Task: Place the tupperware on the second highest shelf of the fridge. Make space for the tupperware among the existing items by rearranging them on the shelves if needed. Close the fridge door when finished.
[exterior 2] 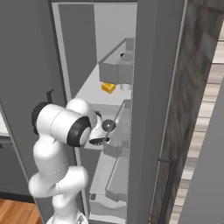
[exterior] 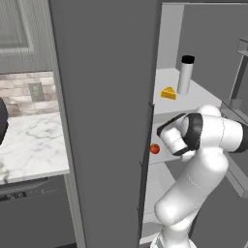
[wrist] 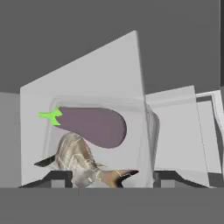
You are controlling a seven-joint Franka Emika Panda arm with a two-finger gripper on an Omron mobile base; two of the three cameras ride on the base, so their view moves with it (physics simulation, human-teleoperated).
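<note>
- I see the tupperware point(wrist: 105, 131) as clear, glossy plastic, with a smooth purple eggplant inside.
- The fridge point(exterior: 106, 97) looks matt dark grey outside; its shelf point(exterior: 193, 99) is smooth pale plastic.
- The cylinder point(exterior: 185, 75) reads as brushed metal with a matt black cap.
- The desk point(exterior: 29, 145) looks like polished veined marble.
- The cheese wedge point(exterior: 168, 93) looks waxy.
</note>
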